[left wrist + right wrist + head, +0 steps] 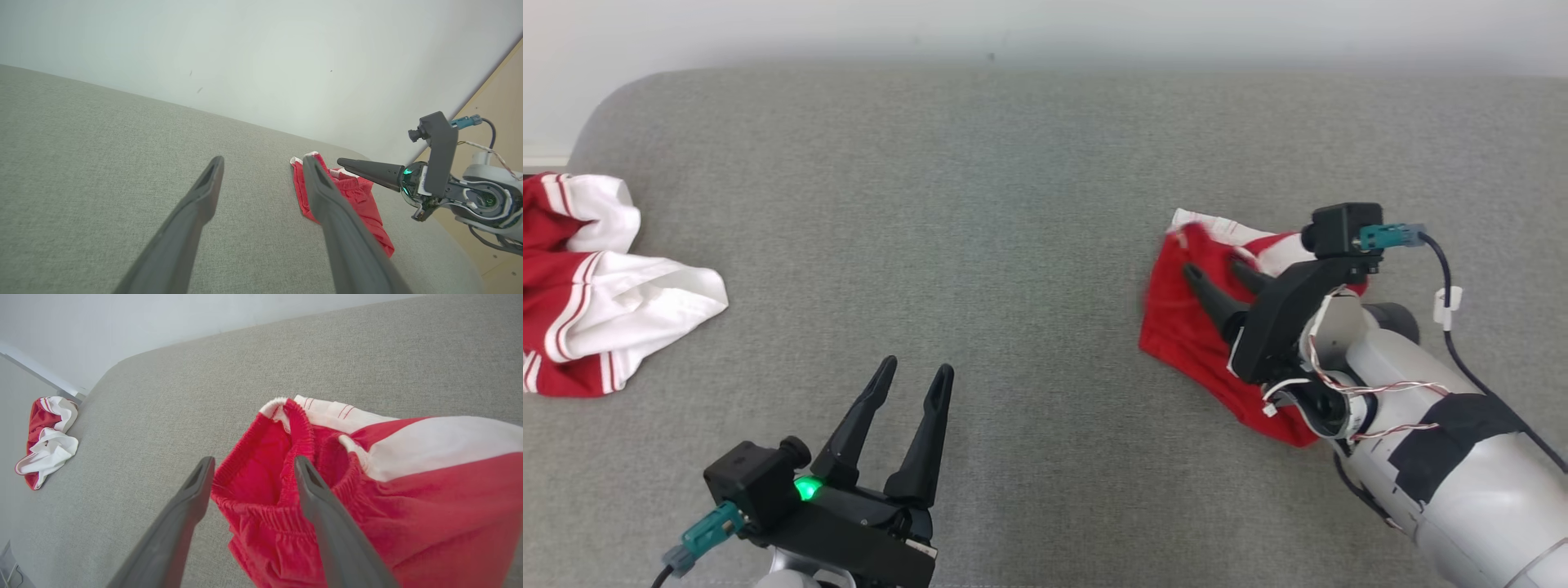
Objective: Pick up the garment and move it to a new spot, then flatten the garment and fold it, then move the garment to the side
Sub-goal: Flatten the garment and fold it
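The garment is a pair of red shorts with white side panels, lying bunched at the right of the grey cushion. My right gripper hovers over it, open. In the right wrist view a fold of the elastic waistband of the garment shows between the spread fingers of that gripper. My left gripper is open near the front edge with nothing in it. Past the left gripper, the left wrist view shows the garment and the right gripper.
A second red-and-white garment lies crumpled at the cushion's far left edge, also in the right wrist view. A pale wall runs behind the cushion. Bare grey fabric spans the middle between both garments.
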Controlling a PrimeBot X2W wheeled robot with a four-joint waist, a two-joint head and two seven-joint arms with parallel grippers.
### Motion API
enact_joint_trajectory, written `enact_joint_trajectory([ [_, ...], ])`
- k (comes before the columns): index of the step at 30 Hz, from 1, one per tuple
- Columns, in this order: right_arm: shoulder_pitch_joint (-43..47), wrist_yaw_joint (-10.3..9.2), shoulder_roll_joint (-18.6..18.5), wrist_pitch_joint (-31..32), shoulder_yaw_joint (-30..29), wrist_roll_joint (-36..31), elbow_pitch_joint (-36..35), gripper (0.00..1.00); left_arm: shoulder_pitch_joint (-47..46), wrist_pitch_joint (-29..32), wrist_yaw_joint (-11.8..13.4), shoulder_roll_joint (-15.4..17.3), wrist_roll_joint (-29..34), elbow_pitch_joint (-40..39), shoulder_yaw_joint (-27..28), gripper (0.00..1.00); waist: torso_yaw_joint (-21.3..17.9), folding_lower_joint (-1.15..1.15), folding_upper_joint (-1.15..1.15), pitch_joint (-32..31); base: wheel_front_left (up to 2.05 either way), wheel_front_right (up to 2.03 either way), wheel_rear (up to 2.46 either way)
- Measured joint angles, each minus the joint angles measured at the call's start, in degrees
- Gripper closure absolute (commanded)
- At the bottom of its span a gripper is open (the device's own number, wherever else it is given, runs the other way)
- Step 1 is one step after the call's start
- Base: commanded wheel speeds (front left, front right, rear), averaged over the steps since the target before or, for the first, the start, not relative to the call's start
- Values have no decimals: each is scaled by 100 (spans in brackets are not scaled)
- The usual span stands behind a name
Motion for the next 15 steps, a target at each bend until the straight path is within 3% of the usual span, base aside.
enact_joint_trajectory([
  [9,106,397,156,-279,-32,69,-347,0,14,0,-9,5,111,-3,86,0,-242,0,0,-38,0,0,0],
  [15,430,445,-105,-893,-346,158,-619,0,144,0,-51,-1,162,-34,131,0,-410,0,0,-120,0,0,0],
])
